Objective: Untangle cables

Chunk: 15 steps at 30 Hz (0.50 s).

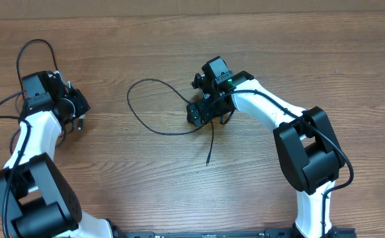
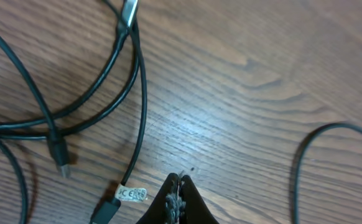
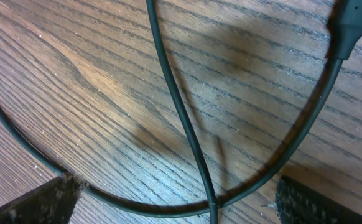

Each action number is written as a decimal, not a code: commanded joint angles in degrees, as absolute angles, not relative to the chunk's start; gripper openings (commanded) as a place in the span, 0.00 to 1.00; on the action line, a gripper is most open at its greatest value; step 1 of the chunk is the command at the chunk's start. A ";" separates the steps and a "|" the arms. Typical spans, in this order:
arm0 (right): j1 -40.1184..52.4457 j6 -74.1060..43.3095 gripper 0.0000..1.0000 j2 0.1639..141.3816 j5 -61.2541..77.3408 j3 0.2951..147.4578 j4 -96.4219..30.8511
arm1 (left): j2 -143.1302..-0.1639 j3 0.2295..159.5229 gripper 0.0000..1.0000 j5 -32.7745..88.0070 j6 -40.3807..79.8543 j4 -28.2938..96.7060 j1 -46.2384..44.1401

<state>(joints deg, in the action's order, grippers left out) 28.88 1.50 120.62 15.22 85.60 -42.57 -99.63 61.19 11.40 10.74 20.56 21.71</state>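
One thin black cable [image 1: 154,99] loops across the middle of the table, and its tail [image 1: 209,149] runs toward the front. My right gripper [image 1: 202,118] sits over that loop's right end. In the right wrist view it [image 3: 178,208] is open wide, its fingers [image 3: 44,202] straddling the spot where two strands [image 3: 209,200] cross; a plug end [image 3: 349,25] shows at the upper right. More cables [image 1: 30,49] lie bunched at the far left. Beside that bunch [image 2: 94,93] my left gripper [image 2: 176,186] is shut on nothing, with a small plug [image 2: 61,158] and a labelled plug [image 2: 122,198] close by.
The table is brown wood grain [image 1: 311,59]. Another curved cable strand [image 2: 302,155] lies to the right of the left gripper. Thicker black cords run along both white arms [image 1: 265,109]. The arm bases [image 1: 311,165] stand at the near edge.
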 commanded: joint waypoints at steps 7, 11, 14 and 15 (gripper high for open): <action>28.91 1.48 1.00 120.86 15.70 84.97 -42.26 | -110.50 60.88 0.04 10.92 11.33 14.94 21.19; 28.91 1.50 1.00 120.88 15.73 84.97 -42.26 | -112.88 60.88 0.04 7.79 11.35 14.74 21.54; 28.91 1.48 1.00 120.88 15.70 84.97 -42.26 | -112.75 60.90 0.04 3.64 11.35 15.57 22.04; 28.91 1.48 1.00 120.88 15.73 84.97 -42.26 | -112.71 60.90 0.05 2.31 11.35 15.86 22.26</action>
<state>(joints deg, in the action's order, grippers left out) 28.91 1.50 120.62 15.25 85.60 -42.59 -110.17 61.60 9.02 10.76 14.24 21.71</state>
